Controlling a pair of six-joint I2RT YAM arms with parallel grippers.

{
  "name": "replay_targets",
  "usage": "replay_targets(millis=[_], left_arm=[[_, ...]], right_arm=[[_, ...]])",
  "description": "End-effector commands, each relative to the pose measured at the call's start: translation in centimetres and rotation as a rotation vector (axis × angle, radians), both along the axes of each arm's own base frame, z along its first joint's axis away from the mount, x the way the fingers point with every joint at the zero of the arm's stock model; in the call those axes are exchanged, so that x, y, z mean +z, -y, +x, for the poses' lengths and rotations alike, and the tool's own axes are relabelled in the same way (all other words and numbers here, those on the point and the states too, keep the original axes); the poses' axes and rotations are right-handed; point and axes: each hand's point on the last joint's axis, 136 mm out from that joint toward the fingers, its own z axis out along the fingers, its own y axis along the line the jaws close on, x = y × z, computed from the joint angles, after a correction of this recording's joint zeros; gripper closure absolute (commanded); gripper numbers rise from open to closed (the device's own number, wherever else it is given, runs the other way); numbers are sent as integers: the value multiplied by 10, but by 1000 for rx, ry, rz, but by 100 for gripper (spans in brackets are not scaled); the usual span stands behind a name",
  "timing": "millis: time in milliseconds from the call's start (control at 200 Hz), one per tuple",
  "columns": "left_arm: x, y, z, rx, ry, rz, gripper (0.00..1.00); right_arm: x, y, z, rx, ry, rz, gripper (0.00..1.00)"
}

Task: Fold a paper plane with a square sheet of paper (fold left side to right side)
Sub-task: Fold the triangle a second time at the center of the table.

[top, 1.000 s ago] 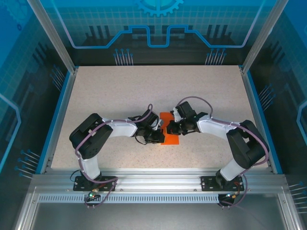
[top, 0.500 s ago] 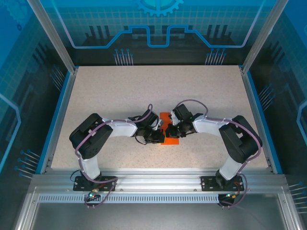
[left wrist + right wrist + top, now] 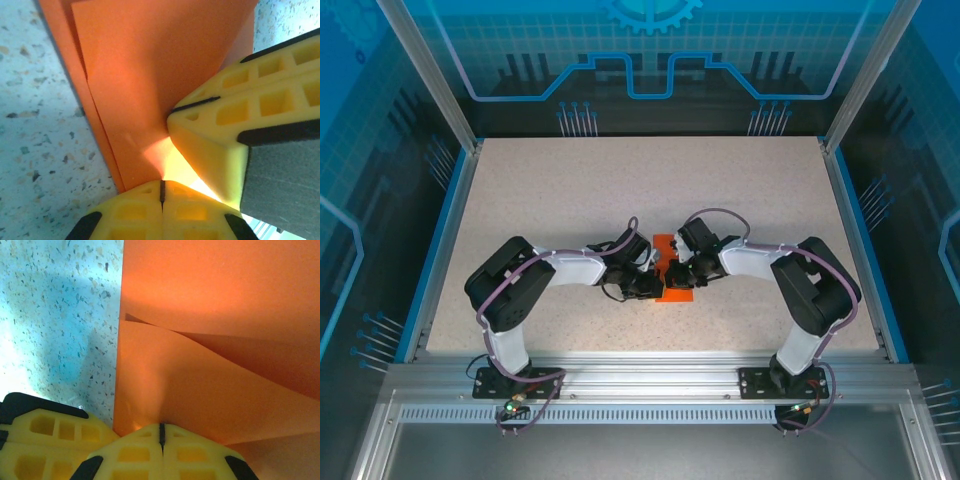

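1. Left pincer [image 3: 162, 194]: fully closed, fingers pressed together with nothing between them, tips down at the near edge of the paper [image 3: 145, 75].
2. Right pincer [image 3: 161, 434]: also closed and empty, tips on the paper where a creased flap lifts slightly.
3. The pincers meet almost tip to tip over the folded orange paper, which lies flat at mid-counter [image 3: 570, 190].
4. Since a second ago, the right arm's elbow has swung inward and its pincer has lowered toward the paper. The left arm has not moved.
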Motion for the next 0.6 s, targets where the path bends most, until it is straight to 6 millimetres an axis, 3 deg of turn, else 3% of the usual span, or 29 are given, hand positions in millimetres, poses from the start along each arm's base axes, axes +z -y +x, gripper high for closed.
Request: replay_targets(millis=[0,440,465,595], left_arm=[[-27,-18,-16,23,-80,84,100],[-29,-18,-17,24,-86,84,100],[-29,-17,-16,23,-85,83,100],[-29,-18,-17,23,-88,84,100]], right_arm=[[-10,13,-1,1,-15,-72,100],[-1,30,10,-25,12,-75,100],[6,27,19,-28,36,-63,100],[8,32,23,-37,37,-61,100]])
